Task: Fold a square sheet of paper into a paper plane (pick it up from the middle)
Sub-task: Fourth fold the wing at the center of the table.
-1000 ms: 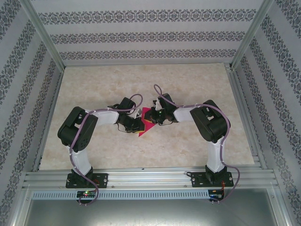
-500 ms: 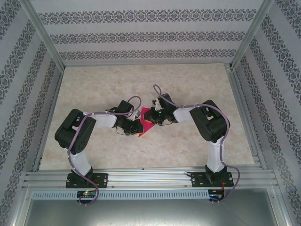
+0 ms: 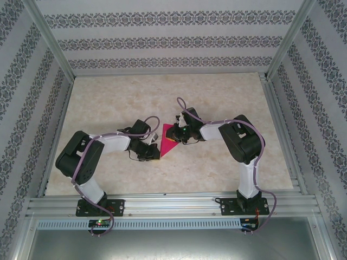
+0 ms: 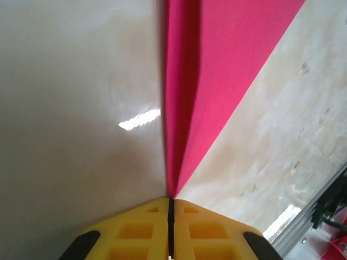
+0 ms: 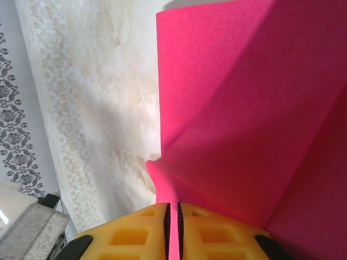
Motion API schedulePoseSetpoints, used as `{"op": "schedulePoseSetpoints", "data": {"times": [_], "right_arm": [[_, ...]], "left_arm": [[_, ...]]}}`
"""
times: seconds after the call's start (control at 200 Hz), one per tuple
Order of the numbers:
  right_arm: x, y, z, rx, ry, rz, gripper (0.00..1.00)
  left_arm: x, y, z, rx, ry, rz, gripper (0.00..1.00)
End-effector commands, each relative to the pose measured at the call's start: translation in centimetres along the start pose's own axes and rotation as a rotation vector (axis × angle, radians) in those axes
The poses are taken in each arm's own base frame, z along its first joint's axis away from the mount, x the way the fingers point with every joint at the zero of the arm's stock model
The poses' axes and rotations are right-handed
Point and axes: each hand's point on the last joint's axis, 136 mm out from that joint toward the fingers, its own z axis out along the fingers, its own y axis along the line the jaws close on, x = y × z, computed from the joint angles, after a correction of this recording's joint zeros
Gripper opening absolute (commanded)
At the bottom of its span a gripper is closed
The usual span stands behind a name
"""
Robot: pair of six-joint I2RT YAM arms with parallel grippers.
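L claw [image 4: 169, 203], pinched shut on folded pink sheet [image 4: 217, 65] just ahead, has drawn back; R claw [image 5: 173, 208] grips its opposite edge, so crease looks tauter.

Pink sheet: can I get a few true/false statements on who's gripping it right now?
1. The right gripper is shut on the pink sheet. True.
2. The left gripper hangs open, clear of the pink sheet. False: its jaws are closed on the tip of the sheet's fold.
3. The pink sheet lies flat on the table. False: it is folded and bent between the grippers.
4. Seen from above, the pink sheet sits between the two grippers. True.
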Motion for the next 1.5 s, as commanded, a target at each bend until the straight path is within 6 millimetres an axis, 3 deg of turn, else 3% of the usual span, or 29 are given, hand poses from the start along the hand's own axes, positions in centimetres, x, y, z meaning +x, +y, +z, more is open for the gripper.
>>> {"op": "schedulePoseSetpoints", "data": {"times": [0.0, 0.23, 0.41, 0.56, 0.704, 0.834, 1.099, 1.279, 1.409, 1.494], "right_arm": [[3.1, -7.6, 1.4, 0.231, 0.058, 0.102, 0.16], [3.4, -7.2, 1.2, 0.231, 0.041, 0.118, 0.16], [3.5, -7.0, 1.0, 0.224, 0.016, 0.147, 0.16], [3.7, -6.5, 0.9, 0.199, -0.013, 0.174, 0.16], [3.7, -6.1, 0.8, 0.194, -0.031, 0.175, 0.16], [3.6, -5.8, 0.9, 0.183, -0.025, 0.166, 0.16], [0.9, -3.3, -0.6, 0.125, -0.045, 0.089, 0.18], [-1.5, 0.1, -3.3, 0.069, -0.091, -0.007, 0.19], [-1.3, 1.9, -4.2, 0.039, -0.101, -0.069, 0.09], [-0.3, 2.7, -3.6, 0.022, -0.080, -0.092, 0.03]], "left_arm": [[2.4, 1.2, -0.9, -0.075, 0.059, -0.009, 0.10], [-1.7, -2.0, -3.0, -0.015, -0.118, -0.005, 0.11], [-5.6, -5.3, -2.8, 0.124, -0.210, -0.034, 0.13], [-7.6, -5.2, -1.5, 0.136, -0.231, -0.070, 0.14], [-8.3, -4.5, 0.3, 0.144, -0.214, -0.102, 0.14], [-8.0, -2.4, 1.1, 0.055, -0.208, -0.119, 0.13], [-3.8, 3.5, 1.8, -0.174, -0.133, -0.152, 0.04], [-2.5, 3.8, 2.0, -0.169, -0.096, -0.121, 0.00], [-2.4, 3.4, 2.0, -0.156, -0.067, -0.086, 0.00], [-2.5, 3.2, 1.9, -0.160, -0.056, -0.073, 0.00]]}}
